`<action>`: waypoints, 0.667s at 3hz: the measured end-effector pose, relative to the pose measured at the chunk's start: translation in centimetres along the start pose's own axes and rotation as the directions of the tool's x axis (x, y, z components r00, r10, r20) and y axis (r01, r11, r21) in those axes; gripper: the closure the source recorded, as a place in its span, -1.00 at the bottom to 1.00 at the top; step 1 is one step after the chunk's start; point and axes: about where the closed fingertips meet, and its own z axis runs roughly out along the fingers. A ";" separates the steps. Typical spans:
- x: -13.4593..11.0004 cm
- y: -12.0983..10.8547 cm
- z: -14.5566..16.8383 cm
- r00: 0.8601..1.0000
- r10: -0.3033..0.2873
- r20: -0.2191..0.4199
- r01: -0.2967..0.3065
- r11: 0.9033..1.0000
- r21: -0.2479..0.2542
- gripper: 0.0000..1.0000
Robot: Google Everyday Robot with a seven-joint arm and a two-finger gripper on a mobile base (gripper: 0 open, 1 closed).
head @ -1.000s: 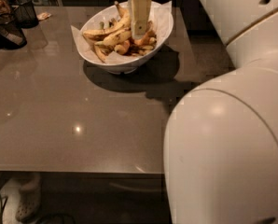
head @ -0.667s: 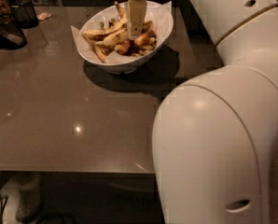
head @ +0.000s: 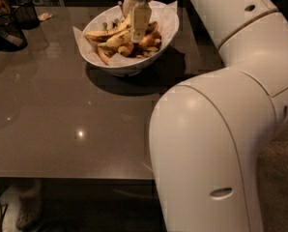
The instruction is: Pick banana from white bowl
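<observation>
The white bowl [head: 156, 42], lined with white paper, stands at the far middle of the grey table [head: 62, 110]. It holds a pile of spotted yellow bananas and small orange-brown pieces. A long dull-yellow banana [head: 107, 34] with brown patches lies across the left of the pile. My gripper [head: 139, 27] hangs down at a slight tilt from above into the middle of the pile, just right of that banana's end. It hides the fruit directly under it.
A black mesh basket [head: 26, 12] and a dark object [head: 6, 35] stand at the far left corner. My own white arm [head: 216, 144] fills the right half of the view. The table's front edge [head: 66, 177] runs across the bottom, with a shoe [head: 29, 208] on the floor below it.
My arm's elbow has swung further left into the view. The gripper has stayed over the bowl and sits slightly lower in the pile.
</observation>
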 end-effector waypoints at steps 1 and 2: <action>1.3 0.0 1.0 0.999 0.035 -0.003 -0.035 0.999 -0.018 -0.24; 2.2 0.0 1.5 0.998 0.054 -0.008 -0.055 0.998 -0.028 -0.24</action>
